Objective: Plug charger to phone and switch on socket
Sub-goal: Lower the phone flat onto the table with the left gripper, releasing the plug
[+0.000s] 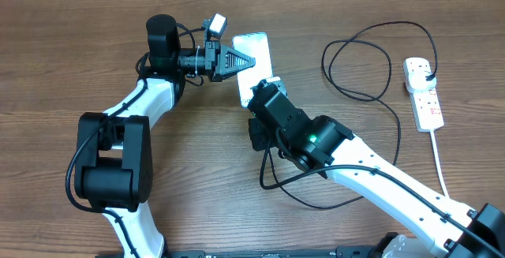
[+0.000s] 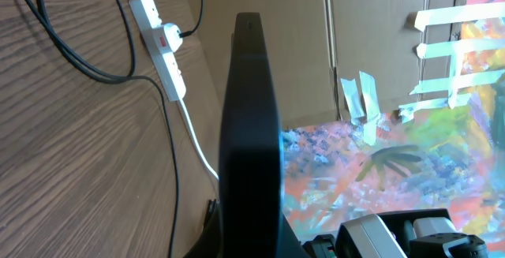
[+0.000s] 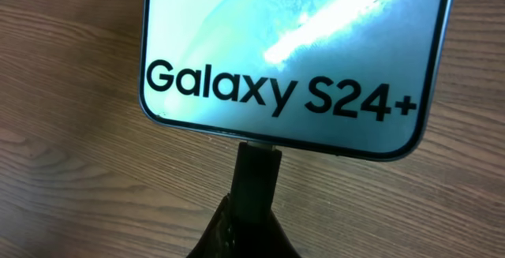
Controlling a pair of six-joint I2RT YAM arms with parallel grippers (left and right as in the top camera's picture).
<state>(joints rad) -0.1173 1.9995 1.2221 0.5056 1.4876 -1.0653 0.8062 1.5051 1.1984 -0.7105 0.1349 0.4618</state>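
The plug (image 3: 258, 163) sits between the right gripper's (image 3: 248, 220) jaws, which pinch it from both sides. Its tip touches the middle of the phone's (image 3: 292, 45) bottom edge, the end with the "Galaxy S24+" text. How far in it sits cannot be told.

The phone is held up off the table (image 1: 95, 21) by the left gripper, near the middle and towards the far side. The left gripper (image 1: 251, 61) reaches across it from the left with its tip over the screen. Its jaws are closed on the phone, and the left wrist view shows only one dark finger (image 2: 249, 132) down the centre.

The charger (image 1: 326, 59) runs in loose loops across the right half of the table. Its adapter (image 1: 427, 70) is plugged into the far end of the socket (image 1: 423, 94), which lies well apart from the phone by the right edge.

There is one phone, one charger, one socket and two grippers.
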